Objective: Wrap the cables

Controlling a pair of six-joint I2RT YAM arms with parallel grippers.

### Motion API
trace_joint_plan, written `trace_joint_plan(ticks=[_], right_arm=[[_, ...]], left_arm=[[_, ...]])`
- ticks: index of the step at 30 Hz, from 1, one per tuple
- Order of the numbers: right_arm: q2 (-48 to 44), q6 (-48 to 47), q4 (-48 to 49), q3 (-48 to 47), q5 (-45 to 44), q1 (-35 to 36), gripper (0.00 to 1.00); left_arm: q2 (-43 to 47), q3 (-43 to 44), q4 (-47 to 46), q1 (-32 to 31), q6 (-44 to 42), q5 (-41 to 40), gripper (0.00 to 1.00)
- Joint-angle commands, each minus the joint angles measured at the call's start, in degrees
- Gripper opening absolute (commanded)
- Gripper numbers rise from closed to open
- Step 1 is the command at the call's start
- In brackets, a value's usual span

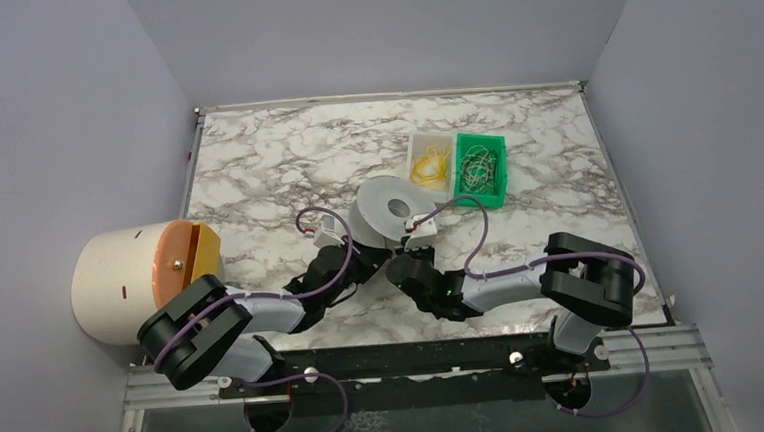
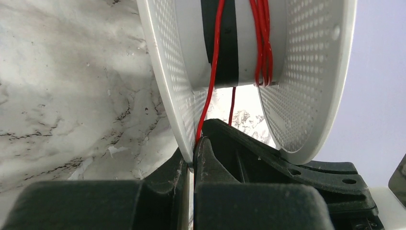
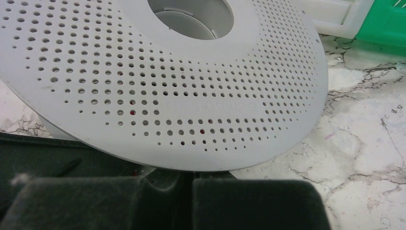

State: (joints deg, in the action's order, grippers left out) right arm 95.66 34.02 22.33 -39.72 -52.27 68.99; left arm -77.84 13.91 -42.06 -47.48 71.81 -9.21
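A white spool [image 1: 390,210] with two perforated flanges sits tilted in the middle of the marble table. The thin red wire [image 2: 262,43] is wound a few turns round its hub, and one strand [image 2: 210,86] runs down beside the left flange [image 2: 167,81] into my left gripper [image 2: 195,143]. That gripper is shut on the strand, right at the flange's lower rim. My right gripper [image 3: 186,175] is shut under the rim of the other flange [image 3: 191,96], with its fingertips hidden beneath it. Both grippers meet below the spool in the top view, the left [image 1: 358,252] and the right [image 1: 408,264].
A white bin [image 1: 431,161] of yellow wires and a green bin [image 1: 481,168] of pale wires stand behind the spool to the right. A large white cylinder [image 1: 112,283] with an orange face sits off the table's left edge.
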Motion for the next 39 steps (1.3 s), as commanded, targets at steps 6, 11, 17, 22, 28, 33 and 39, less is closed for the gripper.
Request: trace_joint_plan(ticks=[6, 11, 17, 22, 28, 33, 39], right_arm=[[1.3, 3.5, 2.4, -0.1, 6.3, 1.1, 0.03], [1.1, 3.6, 2.4, -0.1, 6.9, 1.1, 0.10], [0.0, 3.7, 2.1, 0.6, 7.1, 1.1, 0.15], [-1.5, 4.4, 1.2, 1.5, 7.1, 1.1, 0.19], [-3.3, 5.2, -0.5, 2.5, 7.1, 1.1, 0.26], [-5.2, 5.5, -2.3, 3.2, 8.3, 1.2, 0.31], [-8.3, 6.2, -5.8, 4.6, 9.3, 1.3, 0.34]], left_arm=[[-6.7, -1.5, 9.3, -1.6, -4.7, 14.4, 0.00], [-6.4, -1.6, 9.3, -1.6, -4.5, 14.3, 0.08], [-5.4, -1.7, 9.4, -1.5, -4.6, 14.2, 0.20], [-4.7, -1.9, 9.6, -1.3, -4.5, 14.2, 0.32], [-2.0, -2.4, 11.0, -0.8, -4.4, 13.8, 0.45], [1.3, -2.6, 13.8, -0.8, -5.0, 13.1, 0.51], [5.4, -3.1, 17.8, -0.7, -5.5, 12.6, 0.54]])
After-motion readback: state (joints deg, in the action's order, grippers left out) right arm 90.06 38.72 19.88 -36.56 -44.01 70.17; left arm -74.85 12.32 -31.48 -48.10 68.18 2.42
